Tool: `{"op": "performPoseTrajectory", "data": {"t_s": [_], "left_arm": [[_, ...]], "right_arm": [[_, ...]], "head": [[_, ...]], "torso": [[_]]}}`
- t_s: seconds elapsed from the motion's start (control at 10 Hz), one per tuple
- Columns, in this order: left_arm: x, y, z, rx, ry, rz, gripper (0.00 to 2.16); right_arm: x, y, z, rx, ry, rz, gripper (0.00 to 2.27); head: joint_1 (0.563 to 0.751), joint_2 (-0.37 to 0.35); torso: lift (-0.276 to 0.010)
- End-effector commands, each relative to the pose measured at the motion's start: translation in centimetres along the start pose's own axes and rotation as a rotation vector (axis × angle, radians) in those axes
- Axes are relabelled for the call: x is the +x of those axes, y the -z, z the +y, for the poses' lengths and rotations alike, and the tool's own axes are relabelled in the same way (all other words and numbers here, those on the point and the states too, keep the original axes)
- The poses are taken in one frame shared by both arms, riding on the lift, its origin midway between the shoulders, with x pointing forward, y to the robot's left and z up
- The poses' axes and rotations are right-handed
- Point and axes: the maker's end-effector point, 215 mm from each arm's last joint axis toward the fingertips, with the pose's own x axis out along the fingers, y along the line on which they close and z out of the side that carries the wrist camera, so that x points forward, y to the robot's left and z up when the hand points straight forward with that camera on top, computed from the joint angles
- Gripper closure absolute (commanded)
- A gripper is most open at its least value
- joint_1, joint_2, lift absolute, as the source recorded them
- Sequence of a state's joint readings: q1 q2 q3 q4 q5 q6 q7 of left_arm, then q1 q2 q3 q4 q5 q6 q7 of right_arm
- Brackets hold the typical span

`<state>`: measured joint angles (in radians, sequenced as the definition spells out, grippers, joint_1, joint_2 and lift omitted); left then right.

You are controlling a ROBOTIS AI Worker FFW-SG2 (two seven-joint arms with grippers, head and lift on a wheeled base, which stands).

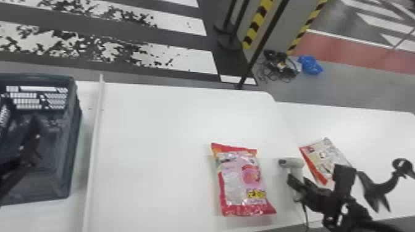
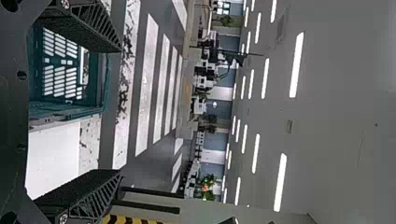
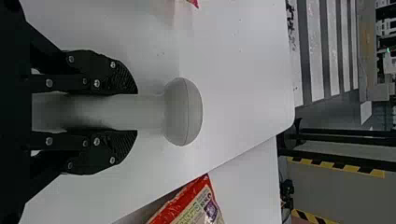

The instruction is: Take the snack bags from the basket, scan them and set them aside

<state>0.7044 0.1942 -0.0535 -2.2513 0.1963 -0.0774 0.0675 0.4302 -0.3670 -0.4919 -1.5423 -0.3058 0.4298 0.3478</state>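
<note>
Over the dark basket [image 1: 72,138] at the far left is my left gripper [image 1: 32,143]; in the left wrist view this gripper [image 2: 119,111] stands wide open, with the basket [image 2: 67,112] behind its fingers. A pink and red snack bag [image 1: 242,182] lies flat mid-table. To its right, my right gripper [image 1: 298,183] holds the grey scanner [image 1: 291,162] by the handle. In the right wrist view the gripper [image 3: 135,112] is shut on that handle, behind the rounded scanner head [image 3: 183,112]. A second bag, red and pale [image 1: 322,155], lies beyond the scanner, partly behind the right arm.
A raised white strip [image 1: 94,138] runs along the table between basket and pink bag. The white table [image 1: 160,123] adjoins another white surface [image 1: 370,129] at the right. Behind stand black posts [image 1: 262,40]; cables [image 1: 279,66] and a blue item [image 1: 310,64] lie on the floor.
</note>
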Motion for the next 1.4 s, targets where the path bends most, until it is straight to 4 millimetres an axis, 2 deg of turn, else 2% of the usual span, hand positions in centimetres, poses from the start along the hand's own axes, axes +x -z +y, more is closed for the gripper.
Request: {"op": "performPoseTrajectory", "data": {"t_s": [0.0,0.1,0.2,0.3,0.4,0.5,0.6,0.7,0.9,1.1,1.3], "left_arm": [[0.0,-0.2,0.0,0.002,0.003,-0.004,0.07],[0.0,-0.2,0.0,0.003,0.004,-0.004,0.07],[0.1,-0.2,-0.1,0.003,0.006,-0.002,0.07],[0.2,-0.2,-0.2,0.002,0.007,-0.002,0.07],[0.2,0.0,-0.2,0.003,0.009,0.003,0.07],[0.4,0.0,-0.2,0.004,0.009,0.006,0.07],[0.5,-0.2,-0.2,0.007,0.010,0.001,0.07],[0.5,-0.2,-0.2,0.008,0.011,0.001,0.07],[0.5,-0.4,-0.1,0.018,0.017,0.001,0.07],[0.9,0.5,-0.5,0.028,0.037,0.025,0.07],[0.9,0.9,-0.4,0.034,0.039,0.037,0.07]], "right_arm": [[0.6,0.6,-0.4,-0.016,0.009,-0.007,2.10],[0.7,0.1,-0.3,-0.021,0.007,-0.032,1.72],[0.6,-0.7,-0.1,-0.026,0.003,-0.063,0.57],[-0.2,-2.1,0.0,-0.043,0.001,-0.110,0.00],[-1.7,-4.3,0.7,-0.059,-0.017,-0.179,0.00],[-3.1,-6.5,3.7,-0.092,-0.128,-0.215,0.06],[-4.0,-6.7,6.3,-0.067,-0.256,-0.166,0.06],[-4.2,-6.3,8.3,-0.027,-0.348,-0.079,0.06],[-4.3,-5.4,10.9,-0.021,-0.486,0.094,0.09],[-4.2,-4.8,11.6,-0.010,-0.552,0.227,0.09],[-2.6,-4.0,13.0,0.017,-0.643,0.316,0.09]], "head": [[0.695,-0.350],[0.695,-0.350],[0.695,-0.350],[0.695,-0.350],[0.695,-0.350],[0.695,-0.350],[0.695,-0.350],[0.695,-0.350],[0.695,-0.350],[0.695,-0.328],[0.695,-0.318]], "torso": [[-0.075],[-0.075],[-0.075],[-0.075],[-0.075],[-0.075],[-0.075],[-0.075],[-0.075],[-0.075],[-0.075]]}}
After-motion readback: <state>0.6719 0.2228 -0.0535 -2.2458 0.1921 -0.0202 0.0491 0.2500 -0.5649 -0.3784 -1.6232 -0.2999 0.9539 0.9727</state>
